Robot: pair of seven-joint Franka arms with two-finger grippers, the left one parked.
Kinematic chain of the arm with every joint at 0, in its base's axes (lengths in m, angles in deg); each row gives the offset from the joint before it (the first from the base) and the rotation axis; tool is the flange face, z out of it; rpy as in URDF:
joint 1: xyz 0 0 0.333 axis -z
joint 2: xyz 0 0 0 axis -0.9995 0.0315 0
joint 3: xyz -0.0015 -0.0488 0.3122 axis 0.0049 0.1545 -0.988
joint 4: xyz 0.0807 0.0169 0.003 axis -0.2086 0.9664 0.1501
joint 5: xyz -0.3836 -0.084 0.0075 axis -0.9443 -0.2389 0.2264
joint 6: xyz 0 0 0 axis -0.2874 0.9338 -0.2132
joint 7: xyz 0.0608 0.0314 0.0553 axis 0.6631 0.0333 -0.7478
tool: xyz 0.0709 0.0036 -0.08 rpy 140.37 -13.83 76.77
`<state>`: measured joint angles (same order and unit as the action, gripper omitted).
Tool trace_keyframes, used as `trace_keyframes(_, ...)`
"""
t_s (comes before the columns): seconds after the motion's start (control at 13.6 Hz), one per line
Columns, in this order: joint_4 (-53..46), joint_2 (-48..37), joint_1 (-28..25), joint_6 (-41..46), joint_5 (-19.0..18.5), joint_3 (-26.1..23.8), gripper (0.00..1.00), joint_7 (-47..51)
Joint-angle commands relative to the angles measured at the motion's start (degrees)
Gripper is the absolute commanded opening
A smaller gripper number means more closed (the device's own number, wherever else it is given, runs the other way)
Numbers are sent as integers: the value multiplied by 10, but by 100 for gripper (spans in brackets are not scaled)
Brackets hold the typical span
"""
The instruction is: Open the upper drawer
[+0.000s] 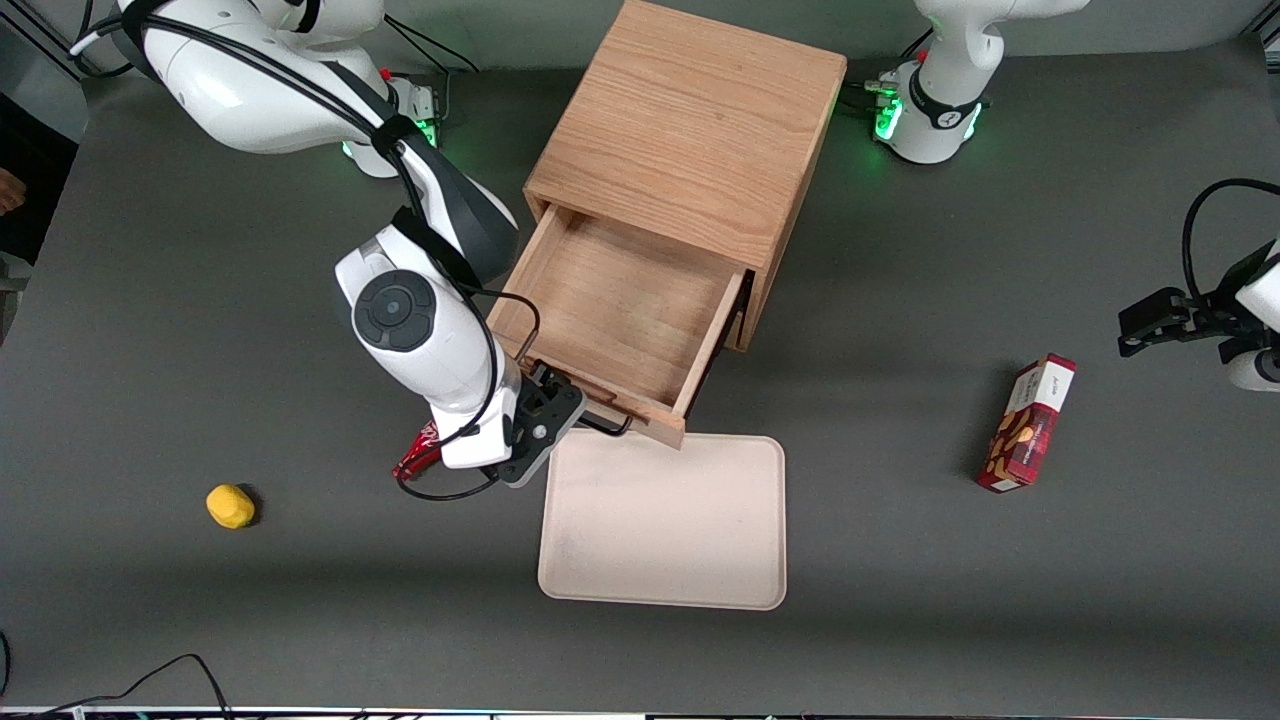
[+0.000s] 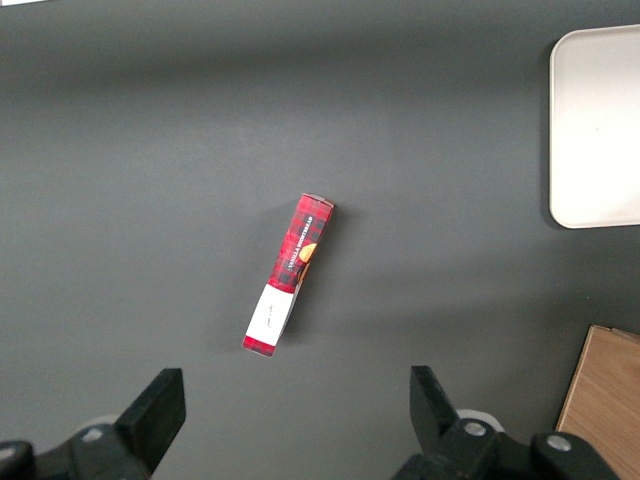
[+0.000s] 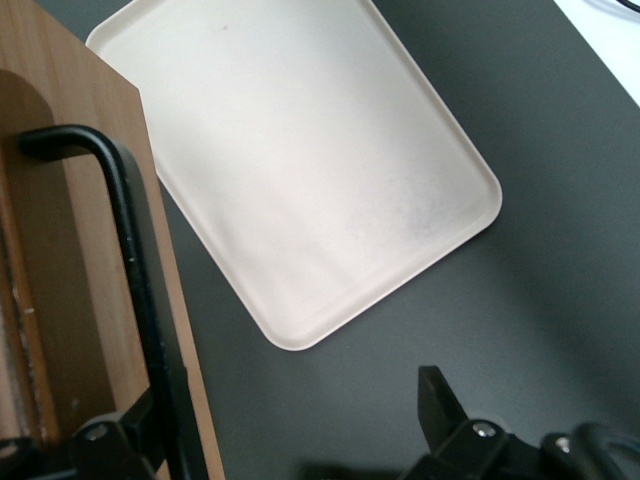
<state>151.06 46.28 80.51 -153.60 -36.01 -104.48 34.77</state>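
Note:
The upper drawer [image 1: 620, 310] is a light oak box that stands pulled far out of the oak cabinet [image 1: 690, 130], with its inside bare. Its thin black wire handle [image 1: 605, 423] sits on the front face, just above the tray. My right gripper [image 1: 560, 400] is at the end of the handle nearest the working arm. In the right wrist view the gripper [image 3: 285, 400] is open, and the black handle bar [image 3: 140, 280] runs along the drawer front [image 3: 70, 250] right beside one finger [image 3: 115, 440]. The other finger [image 3: 440, 410] hangs over the dark table. The lower drawer is hidden.
A cream tray [image 1: 665, 520] lies on the table in front of the open drawer, also in the right wrist view [image 3: 300, 170]. A red snack packet [image 1: 418, 452] lies under my wrist. A yellow object [image 1: 230, 505] lies toward the working arm's end, a red box [image 1: 1028, 423] toward the parked arm's.

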Motion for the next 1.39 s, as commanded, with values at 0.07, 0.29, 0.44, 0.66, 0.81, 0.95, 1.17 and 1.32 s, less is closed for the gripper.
trace_keyframes(0.07,-23,3,11,7,-17,14,100,-30)
trace_keyframes(0.29,-31,6,10,7,-14,24,100,-33)
trace_keyframes(0.44,-35,5,10,9,-11,23,100,-28)
trace_keyframes(0.66,-39,-3,10,9,20,24,100,-26)
trace_keyframes(0.81,-55,-6,10,10,30,24,100,-24)
trace_keyframes(0.95,-59,-10,10,10,52,24,100,-16)
trace_keyframes(1.17,-59,-15,9,10,94,25,100,-10)
trace_keyframes(1.32,-59,-21,10,12,119,24,100,6)
